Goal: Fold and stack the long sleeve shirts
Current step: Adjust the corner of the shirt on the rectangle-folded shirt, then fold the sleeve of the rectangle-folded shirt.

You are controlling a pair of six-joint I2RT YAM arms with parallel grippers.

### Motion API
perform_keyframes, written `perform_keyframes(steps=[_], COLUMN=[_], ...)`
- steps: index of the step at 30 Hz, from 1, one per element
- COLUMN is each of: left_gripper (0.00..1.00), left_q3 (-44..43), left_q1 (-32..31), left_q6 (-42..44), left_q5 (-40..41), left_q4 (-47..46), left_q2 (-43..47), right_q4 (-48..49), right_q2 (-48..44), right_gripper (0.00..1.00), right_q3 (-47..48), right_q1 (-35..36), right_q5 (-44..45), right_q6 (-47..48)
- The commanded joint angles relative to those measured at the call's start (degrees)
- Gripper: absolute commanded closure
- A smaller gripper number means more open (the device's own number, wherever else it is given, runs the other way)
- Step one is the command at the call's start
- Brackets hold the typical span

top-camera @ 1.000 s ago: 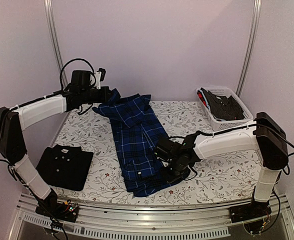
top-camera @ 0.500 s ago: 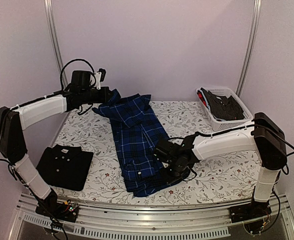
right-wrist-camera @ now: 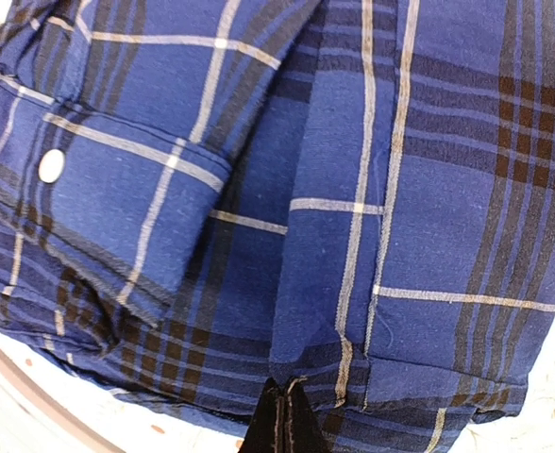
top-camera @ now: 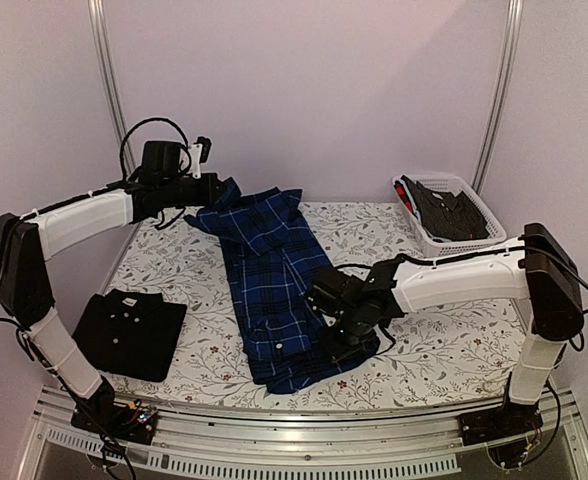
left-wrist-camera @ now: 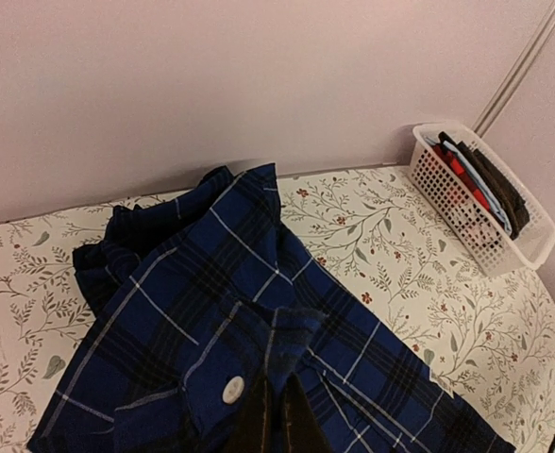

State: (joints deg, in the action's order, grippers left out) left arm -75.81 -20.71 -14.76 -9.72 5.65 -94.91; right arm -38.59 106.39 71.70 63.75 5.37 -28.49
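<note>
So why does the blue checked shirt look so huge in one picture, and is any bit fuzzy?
Right wrist view: the camera sits right against the blue plaid cloth shirt, so it fills the frame and the lower left corner blurs. Top view: soft even light, but the plain black folded shirt shows little detail.

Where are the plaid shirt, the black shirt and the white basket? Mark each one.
plaid shirt [top-camera: 274, 280], top view, middle of its spread body.
black shirt [top-camera: 132, 335], top view, centre of the folded front.
white basket [left-wrist-camera: 462, 212], left wrist view, its lattice side wall.
</note>
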Motion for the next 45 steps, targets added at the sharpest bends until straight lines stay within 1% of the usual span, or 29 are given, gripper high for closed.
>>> perform_keyframes(steps=[1,7,10,19,22,25,26,28,32,37,39,43,45], left_gripper=[1.00,1.00,1.00,1.00,1.00,1.00,1.00,1.00,1.00,1.00,1.00,0.99,0.95], left_q3=[-1.69,-3.25,-5.41,-14.41,-16.23,-15.99,-15.39,-13.58,-12.07,-11.23,-10.42,-10.25,-11.03], left_q1=[0.41,0.45,0.41,0.42,0.26,-0.05,-0.32,-1.41,-4.56,-9.71,-12.28,-16.61,-18.63], left_q6=[0.39,0.88,1.17,2.54,3.92,5.22,5.87,6.94,10.06,12.60,12.91,14.54,15.20], left_q5=[-0.65,-0.66,-0.66,-1.03,-5.13,-11.61,-14.18,-20.49,-30.74,-36.74,-38.62,-39.34,-38.29], left_q4=[-0.80,-0.17,0.46,2.62,3.15,4.28,4.64,5.25,8.66,12.67,13.21,15.87,17.79], left_q2=[-0.18,-0.30,-0.63,-1.69,-2.60,-3.62,-3.94,-4.45,-6.21,-10.08,-11.80,-14.99,-16.73], right_q4=[0.53,2.47,3.64,7.44,7.86,7.96,8.00,8.23,9.30,13.63,16.58,22.07,24.33], right_q2=[-2.51,-1.33,-1.10,0.81,0.80,-0.97,-1.57,-4.06,-9.93,-17.37,-19.64,-21.63,-21.17], right_gripper=[1.00,1.00,1.00,1.00,0.92,0.78,0.76,0.68,0.56,0.48,0.46,0.44,0.43], right_q3=[0.95,-0.31,-1.05,-3.75,-3.56,-2.82,-2.38,-1.64,-1.87,-5.98,-8.20,-11.72,-12.75], right_q1=[0.58,1.33,1.47,1.44,1.42,1.19,0.90,-0.06,-3.36,-10.28,-13.11,-17.36,-18.64], right_q5=[-1.78,-4.72,-6.91,-8.89,-8.31,-6.74,-6.50,-5.75,-1.22,2.12,0.88,-2.12,-3.61], right_q6=[0.41,0.62,0.54,-0.06,-0.41,-0.47,-0.44,-0.43,-0.84,-2.51,-3.16,-3.62,-3.22])
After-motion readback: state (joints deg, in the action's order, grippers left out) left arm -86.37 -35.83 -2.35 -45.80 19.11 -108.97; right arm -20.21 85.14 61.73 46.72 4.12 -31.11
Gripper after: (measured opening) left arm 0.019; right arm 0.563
